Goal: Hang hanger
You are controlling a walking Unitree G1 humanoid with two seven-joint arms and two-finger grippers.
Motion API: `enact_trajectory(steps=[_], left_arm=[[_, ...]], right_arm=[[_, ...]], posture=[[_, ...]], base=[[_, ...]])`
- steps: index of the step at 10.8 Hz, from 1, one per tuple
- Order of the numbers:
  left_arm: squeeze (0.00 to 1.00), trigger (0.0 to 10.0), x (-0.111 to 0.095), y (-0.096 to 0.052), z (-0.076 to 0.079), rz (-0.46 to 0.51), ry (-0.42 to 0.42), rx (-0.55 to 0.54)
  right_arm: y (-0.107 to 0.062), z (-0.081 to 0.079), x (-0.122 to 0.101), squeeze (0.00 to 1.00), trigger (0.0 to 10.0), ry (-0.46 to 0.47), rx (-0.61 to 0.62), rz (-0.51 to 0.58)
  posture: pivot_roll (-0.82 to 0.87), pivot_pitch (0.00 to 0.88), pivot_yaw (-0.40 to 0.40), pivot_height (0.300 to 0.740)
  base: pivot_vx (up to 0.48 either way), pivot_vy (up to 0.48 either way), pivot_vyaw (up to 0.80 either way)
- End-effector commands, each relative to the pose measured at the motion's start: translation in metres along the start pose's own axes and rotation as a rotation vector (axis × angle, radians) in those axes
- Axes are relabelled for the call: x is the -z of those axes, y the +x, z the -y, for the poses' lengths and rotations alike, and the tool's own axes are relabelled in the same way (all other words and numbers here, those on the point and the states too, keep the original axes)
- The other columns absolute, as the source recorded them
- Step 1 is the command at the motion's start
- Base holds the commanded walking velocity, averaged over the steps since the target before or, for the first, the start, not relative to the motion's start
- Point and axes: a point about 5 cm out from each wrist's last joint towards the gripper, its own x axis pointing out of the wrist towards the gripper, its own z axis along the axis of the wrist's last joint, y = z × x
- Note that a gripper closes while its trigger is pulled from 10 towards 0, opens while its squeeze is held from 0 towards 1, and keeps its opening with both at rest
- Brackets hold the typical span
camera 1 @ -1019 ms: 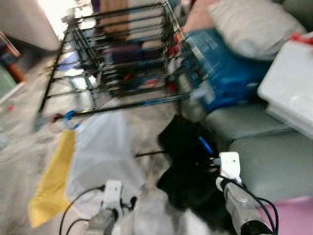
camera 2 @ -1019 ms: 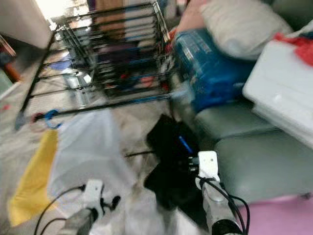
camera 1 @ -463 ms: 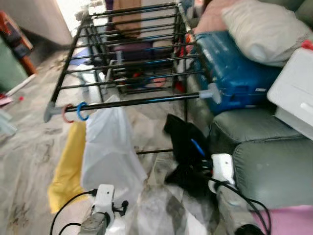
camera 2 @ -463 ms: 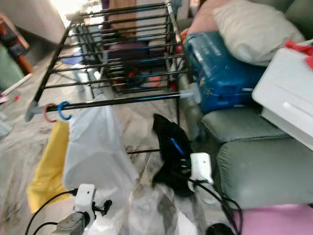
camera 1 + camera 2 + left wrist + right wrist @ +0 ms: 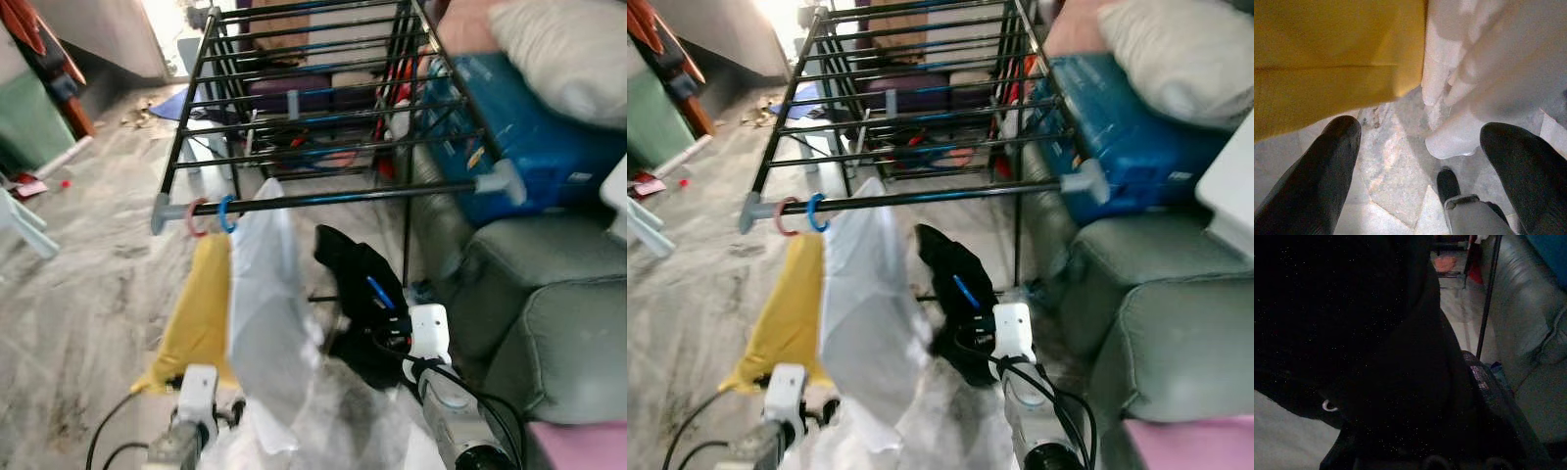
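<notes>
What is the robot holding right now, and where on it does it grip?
The right tool carries a black garment on a blue hanger, apparently gripped near the hanger; the exact spot is hidden. The left tool is open and holds nothing.

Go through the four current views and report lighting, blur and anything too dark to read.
Left eye view: sharp enough, with blown-out daylight behind the drying rack. Right eye view: the same, slight softness at the edges. Left wrist view: evenly lit, near fingers blurred, yellow garment and white garment close and soft. Right wrist view: mostly dark, black garment swallowing detail; the grey sofa is lit.
</notes>
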Motion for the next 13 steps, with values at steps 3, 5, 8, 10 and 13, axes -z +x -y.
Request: enact_trajectory(steps=[3, 5, 8, 10, 13], left_arm=[[0.0, 10.0, 0.002, 0.0, 0.008, -0.009, 0.023, 0.034], [0.0, 10.0, 0.002, 0.0, 0.005, -0.006, 0.036, 0.036], [0.0, 10.0, 0.003, -0.001, 0.004, -0.011, 0.044, 0.039], [0.0, 10.0, 0.008, -0.002, 0.005, -0.028, 0.048, 0.036], [0.0, 10.0, 0.013, -0.003, 0.002, -0.044, 0.048, 0.028]], right_arm=[[0.003, 0.022, -0.017, 0.0, 10.0, 0.025, 0.161, 0.082], [0.003, 0.037, -0.032, 0.0, 10.0, 0.045, 0.274, 0.142], [0.007, 0.042, -0.055, 0.0, 10.0, 0.013, 0.288, 0.223], [0.011, 0.038, -0.063, 0.0, 10.0, 0.009, 0.274, 0.231], [0.02, 0.033, -0.084, 0.0, 10.0, 0.023, 0.23, 0.271]], posture=[[-0.1, 0.028, 0.113, 0.74], [-0.1, 0.037, 0.119, 0.74], [-0.1, 0.05, 0.124, 0.74], [-0.09, 0.051, 0.119, 0.74], [-0.09, 0.052, 0.12, 0.74]], base=[[0.0, 0.0, 0.0], [0.0, 0.0, 0.0], [0.0, 0.0, 0.0], [0.0, 0.0, 0.0], [0.0, 0.0, 0.0]])
